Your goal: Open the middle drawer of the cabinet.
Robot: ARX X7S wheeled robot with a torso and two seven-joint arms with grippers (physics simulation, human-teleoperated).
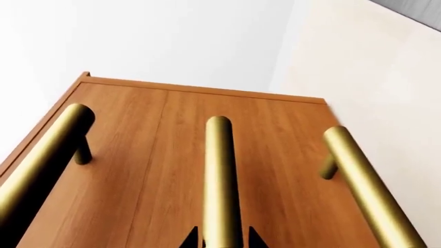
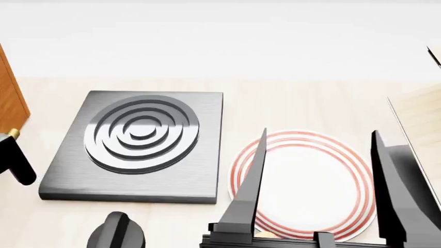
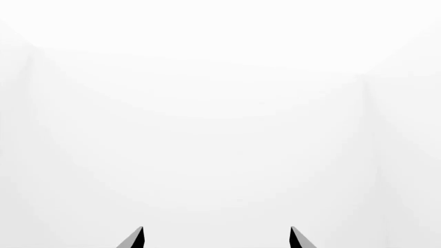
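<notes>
**Left gripper on the middle handle**

Your left gripper [image 1: 222,242] sits right at the middle drawer's brass handle [image 1: 220,175]: its two dark fingertips show just either side of the bar, narrow around it, though whether they actually press it you cannot tell. That handle belongs to the middle drawer [image 1: 172,170], with matching handles [image 1: 41,160] and [image 1: 372,186] flanking it on the orange-brown cabinet [image 1: 276,129]. In the head view the cabinet [image 2: 10,101] is only an edge at far left.

Your right gripper [image 2: 317,181] hangs with fingers spread wide above the red-ringed plate [image 2: 303,181]. Left of the plate lies the grey stove plate [image 2: 141,144].
</notes>
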